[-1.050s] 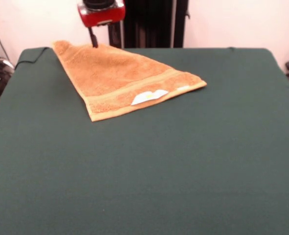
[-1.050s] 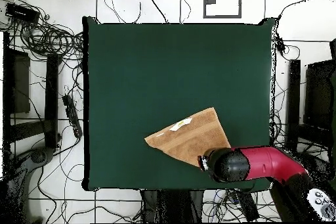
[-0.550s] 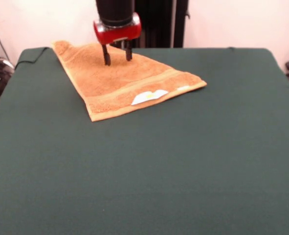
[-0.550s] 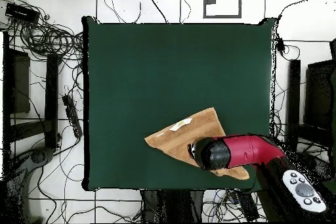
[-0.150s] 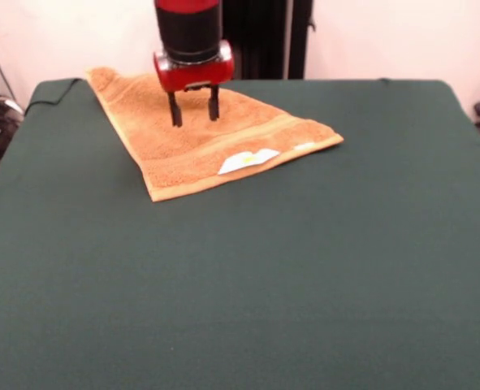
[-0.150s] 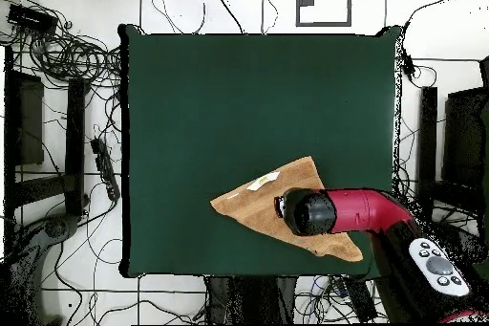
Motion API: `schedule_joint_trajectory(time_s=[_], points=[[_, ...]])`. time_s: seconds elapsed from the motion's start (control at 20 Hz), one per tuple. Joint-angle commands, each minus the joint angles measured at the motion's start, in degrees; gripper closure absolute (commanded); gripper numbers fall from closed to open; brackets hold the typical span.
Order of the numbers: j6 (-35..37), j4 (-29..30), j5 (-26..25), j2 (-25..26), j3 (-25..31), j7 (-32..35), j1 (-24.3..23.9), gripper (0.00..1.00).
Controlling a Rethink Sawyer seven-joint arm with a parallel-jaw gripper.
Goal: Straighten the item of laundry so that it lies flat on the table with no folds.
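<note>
front: towel [image 5: 199, 138] folded to a triangle, far left of table [image 5: 304, 268], white label [image 5: 248, 160] at near edge | gripper [image 5: 194, 112] over towel's middle, fingers spread, holding nothing | overhead: towel [image 6: 256, 206] near table's [image 6: 239, 102] bottom edge, right of centre; arm [image 6: 349, 212] covering its right part

Towel [image 6: 250, 204] partly under arm [image 6: 358, 212]
</note>
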Motion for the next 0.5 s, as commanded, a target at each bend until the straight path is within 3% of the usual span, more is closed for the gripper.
schedule_joint_trajectory(time_s=[0.05, 0.5], points=[[-4.95, -5.76, 3.44, 4.75, -0.91, 11.18, 2.25, 0.0], [-7.28, -8.71, 1.91, 8.37, -1.93, 7.99, 2.11, 0.0]])
